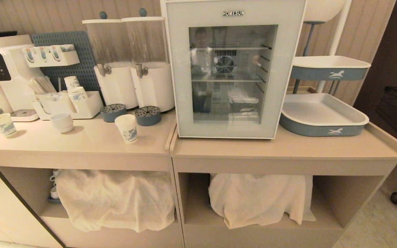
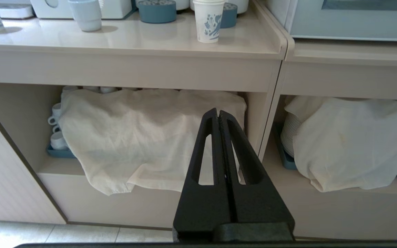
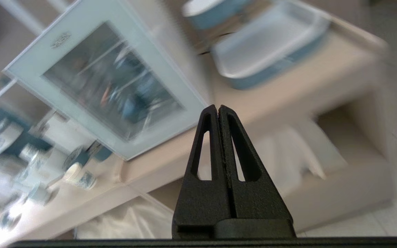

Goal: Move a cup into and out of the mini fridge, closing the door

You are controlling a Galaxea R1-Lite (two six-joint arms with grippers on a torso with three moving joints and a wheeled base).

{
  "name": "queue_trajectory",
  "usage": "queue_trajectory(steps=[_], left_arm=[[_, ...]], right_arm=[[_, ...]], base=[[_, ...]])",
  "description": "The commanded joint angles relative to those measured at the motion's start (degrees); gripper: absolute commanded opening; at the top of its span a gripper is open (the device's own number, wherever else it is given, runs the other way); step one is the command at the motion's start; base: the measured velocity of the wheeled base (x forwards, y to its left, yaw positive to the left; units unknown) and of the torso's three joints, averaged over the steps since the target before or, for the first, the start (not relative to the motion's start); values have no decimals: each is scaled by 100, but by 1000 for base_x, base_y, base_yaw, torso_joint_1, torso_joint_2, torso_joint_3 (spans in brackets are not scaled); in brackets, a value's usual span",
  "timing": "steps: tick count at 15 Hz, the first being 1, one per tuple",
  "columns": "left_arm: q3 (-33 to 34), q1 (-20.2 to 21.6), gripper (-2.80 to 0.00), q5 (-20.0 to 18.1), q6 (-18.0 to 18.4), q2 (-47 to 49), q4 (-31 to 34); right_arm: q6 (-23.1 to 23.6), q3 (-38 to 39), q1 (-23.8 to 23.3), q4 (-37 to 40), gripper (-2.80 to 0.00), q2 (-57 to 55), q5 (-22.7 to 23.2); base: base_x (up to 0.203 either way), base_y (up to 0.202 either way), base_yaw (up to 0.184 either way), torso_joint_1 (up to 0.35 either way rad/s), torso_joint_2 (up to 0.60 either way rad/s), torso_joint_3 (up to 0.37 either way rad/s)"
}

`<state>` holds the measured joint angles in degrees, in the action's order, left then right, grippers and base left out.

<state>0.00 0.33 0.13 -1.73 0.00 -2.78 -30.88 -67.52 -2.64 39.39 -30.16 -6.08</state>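
Head view: paper cup (image 1: pixel 126 128) on the left counter (image 1: pixel 81 144), near its right edge, mini fridge (image 1: pixel 234 69) door (image 1: pixel 181 86) shut.

Treat the cup as light, thin-walled and easy to crush; you'd best pinch it mid-body, gently. Your right gripper (image 3: pixel 218 109), fingers pressed together and empty, hangs well apart from it, out in front of the counter. Your left gripper (image 2: pixel 218 113), also closed on nothing, sits low before the cloth-covered shelf (image 2: pixel 143 137), below the cup.

A beige counter (image 1: pixel 288 146) carries the fridge (image 1: pixel 234 69), cup (image 1: pixel 126 128), mug (image 1: pixel 62 122) and tray (image 1: pixel 322 115). All sit above and beyond the left claw (image 2: pixel 218 113).
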Motion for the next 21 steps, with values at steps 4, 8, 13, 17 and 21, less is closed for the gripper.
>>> queue_trajectory(steps=[4,8,13,17,21], left_arm=[[105,2,-280,4,-3,0,2],[105,2,-280,4,-3,5,-1],[105,2,-280,4,-3,0,-3],[105,2,-280,4,-3,0,3],[105,2,-280,4,6,0,5]], right_arm=[[1332,786,-1142,817,-280,1408,2444],[1503,262,151,1245,-280,1483,2818],[1864,2731,219,-26,-280,2985,998],[3004,5710,226,-3947,-280,3012,120],[3350,6699,235,-3691,-280,3012,578]], base=[[0,0,0,0,0,0],[0,0,0,0,0,0],[0,0,0,0,0,0],[0,0,0,0,0,0],[0,0,0,0,0,0]])
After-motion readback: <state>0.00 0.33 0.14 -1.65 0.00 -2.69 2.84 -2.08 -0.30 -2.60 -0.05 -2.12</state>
